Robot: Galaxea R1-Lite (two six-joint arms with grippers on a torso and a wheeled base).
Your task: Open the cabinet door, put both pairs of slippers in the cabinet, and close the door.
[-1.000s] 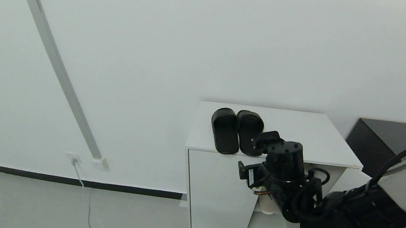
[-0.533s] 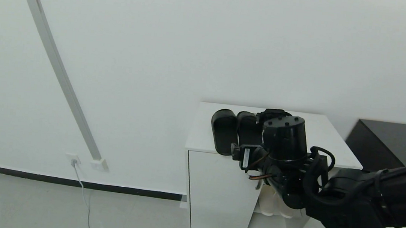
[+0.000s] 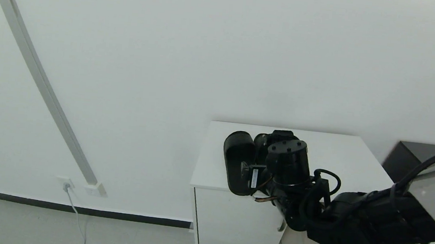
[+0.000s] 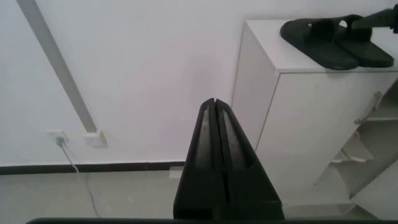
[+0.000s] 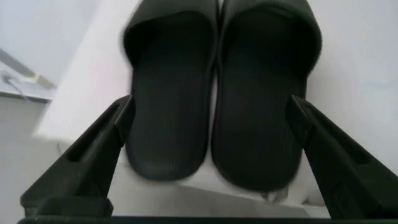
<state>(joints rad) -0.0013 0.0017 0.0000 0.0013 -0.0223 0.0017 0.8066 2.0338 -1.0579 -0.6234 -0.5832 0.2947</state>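
The black slippers [image 5: 168, 106] lie side by side on the cabinet [image 3: 331, 150] top, heels at its edge. They look light, flexible and grippy, so pinch both together. The right end effector [image 5: 211, 124] straddles them, spread wide. The left end effector [image 4: 214, 106] is closed.

Black arm [image 3: 351, 229], screw-topped cylindrical wrist [image 3: 286, 161], looped cable [image 3: 327, 177], white label [image 3: 254, 177], black right hand [image 5: 211, 109]

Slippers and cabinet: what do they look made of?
Slippers: likely moulded rubber or foam, one piece, matte black, with fine ribbing on the footbed. Cabinet: probably laminated board, smooth white, flat panels with crisp edges; could be painted wood.
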